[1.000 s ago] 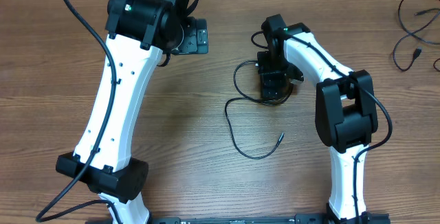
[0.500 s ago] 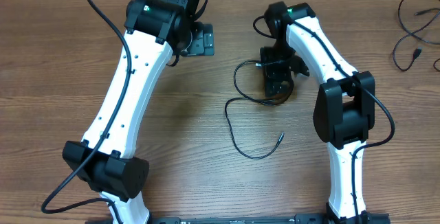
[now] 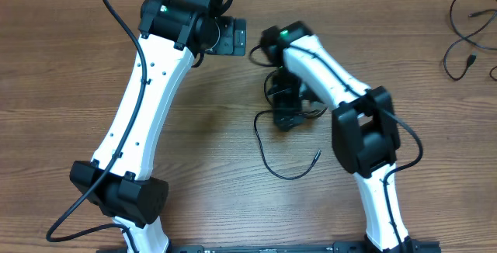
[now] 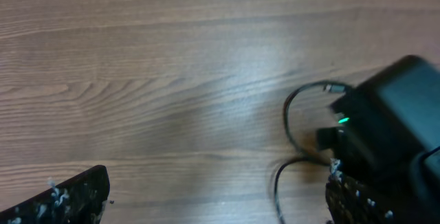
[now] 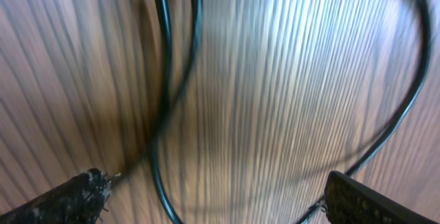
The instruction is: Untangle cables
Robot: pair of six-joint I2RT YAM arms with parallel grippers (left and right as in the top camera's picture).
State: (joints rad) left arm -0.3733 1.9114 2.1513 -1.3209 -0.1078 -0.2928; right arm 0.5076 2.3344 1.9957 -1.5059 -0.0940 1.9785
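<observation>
- Right gripper (image 3: 286, 118): low over the worktop (image 3: 210, 136), just right of centre in the overhead view. Its own wrist view shows the fingers spread wide and closed on nothing.
- Between those fingers the picture is blurred. Two strands of the centre cable (image 5: 163, 80) run close together at upper left, and another stretch curves down the right side. I cannot tell whether the fingers touch the wood.
- Left gripper (image 3: 231, 37): upper middle of the overhead frame, fingers also apart, with bare wood and a stretch of the centre cable in view between them. A loop of the centre cable shows at the right of its wrist view, partly inside that gap.
- Centre cable, seen from overhead: a small loop is bunched around and under the right gripper. A long open curve runs from it toward lower centre and ends in a free plug tip lying by itself.
- Far cords (image 3: 471, 59): upper right edge of the overhead frame, loosely laid, well apart from both grippers.
- Progress, as I judge it: partway. The long tail looks already drawn clear, and the far cords lie separate from it. The bunched loop under the right arm (image 3: 326, 82) has yet to be opened out, and neither gripper has a hold on anything right now.
</observation>
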